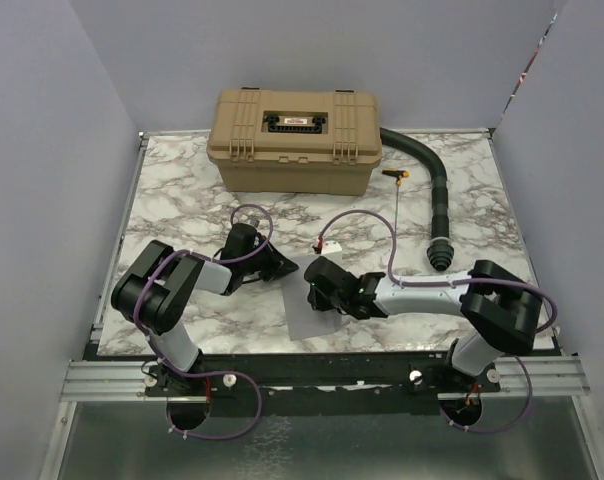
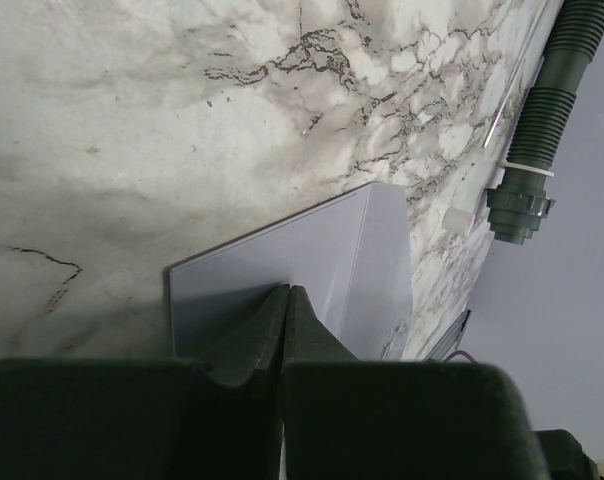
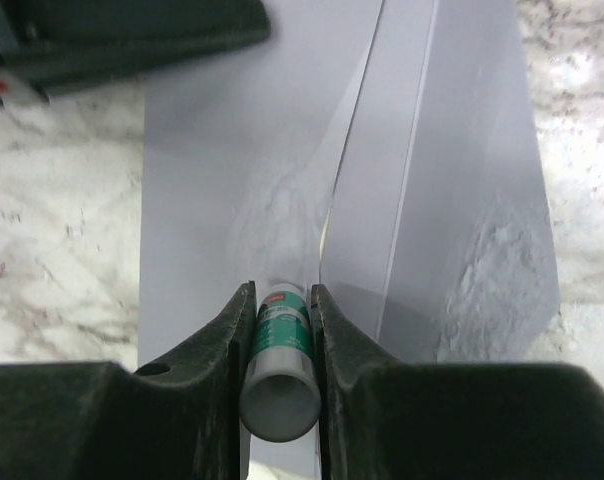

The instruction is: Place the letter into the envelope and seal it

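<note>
Recorded the envelope (image 1: 317, 325) flat on the marble bench (image 1: 182, 200), near its front edge, between the 2 arms. Found its flap (image 3: 462, 180) spread open beside the body. Found the left jaws closed, tip against tip, over an edge of the envelope; could not tell whether touching the paper. Found the right jaws gripping a green-and-white glue stick (image 3: 280, 350), held lengthwise between them, its far end down by the fold of the flap. Noted a tan case (image 1: 295, 140) and a dark ribbed hose (image 1: 440, 190) at the back of the bench, well apart from the envelope.
</note>
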Robot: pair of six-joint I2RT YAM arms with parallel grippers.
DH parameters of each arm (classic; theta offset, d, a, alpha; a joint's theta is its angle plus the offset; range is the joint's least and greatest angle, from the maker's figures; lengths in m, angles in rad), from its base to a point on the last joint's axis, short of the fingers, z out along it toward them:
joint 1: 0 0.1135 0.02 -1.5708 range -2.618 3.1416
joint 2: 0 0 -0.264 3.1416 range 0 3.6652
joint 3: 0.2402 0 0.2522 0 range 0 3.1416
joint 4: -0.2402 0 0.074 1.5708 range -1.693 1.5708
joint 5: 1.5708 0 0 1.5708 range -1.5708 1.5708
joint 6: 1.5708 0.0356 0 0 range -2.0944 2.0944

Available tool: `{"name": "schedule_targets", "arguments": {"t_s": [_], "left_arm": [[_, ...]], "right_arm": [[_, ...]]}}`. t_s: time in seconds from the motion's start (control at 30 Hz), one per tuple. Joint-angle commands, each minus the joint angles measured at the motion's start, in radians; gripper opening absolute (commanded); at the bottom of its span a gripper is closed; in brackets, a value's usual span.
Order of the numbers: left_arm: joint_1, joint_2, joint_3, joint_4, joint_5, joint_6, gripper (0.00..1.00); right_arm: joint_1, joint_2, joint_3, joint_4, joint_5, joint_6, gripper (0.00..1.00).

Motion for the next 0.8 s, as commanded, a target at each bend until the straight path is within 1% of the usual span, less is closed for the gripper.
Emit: {"name": "schedule_targets", "arguments": {"t_s": [0.0, 0.1, 0.2, 0.37, 0.47, 0.6, 0.63, 0.7, 0.77], "left_arm": [[0.011, 0.051, -0.036, -0.29, -0.08, 0.072, 0.0], [0.012, 0.006, -0.01, -0.335, -0.1, 0.1, 0.0], [0.012, -0.032, 0.036, -0.379, -0.089, 0.144, 0.0], [0.011, -0.128, 0.109, -0.424, -0.044, 0.216, 0.0], [0.009, -0.161, 0.158, -0.448, 0.007, 0.247, 0.12], [0.005, -0.216, 0.178, -0.466, 0.033, 0.27, 0.36], [0.004, -0.232, 0.177, -0.472, 0.034, 0.281, 0.42], [0.004, -0.266, 0.176, -0.493, 0.027, 0.308, 0.51], [0.004, -0.308, 0.162, -0.534, 0.007, 0.325, 0.57]], "right_arm": [[0.01, -0.051, -0.035, -0.17, -0.127, -0.082, 0.0], [-0.004, -0.135, 0.024, -0.255, -0.06, -0.082, 0.0], [-0.077, -0.233, 0.059, -0.3, -0.058, -0.059, 0.0], [-0.194, -0.347, 0.066, -0.28, -0.086, -0.006, 0.0], [-0.254, -0.367, 0.047, -0.271, -0.11, 0.079, 0.0], [-0.372, -0.366, -0.026, -0.234, -0.191, 0.201, 0.0], [-0.406, -0.365, -0.056, -0.199, -0.226, 0.221, 0.0], [-0.489, -0.366, -0.114, -0.11, -0.317, 0.253, 0.0], [-0.551, -0.372, -0.171, -0.021, -0.41, 0.275, 0.0]]}}
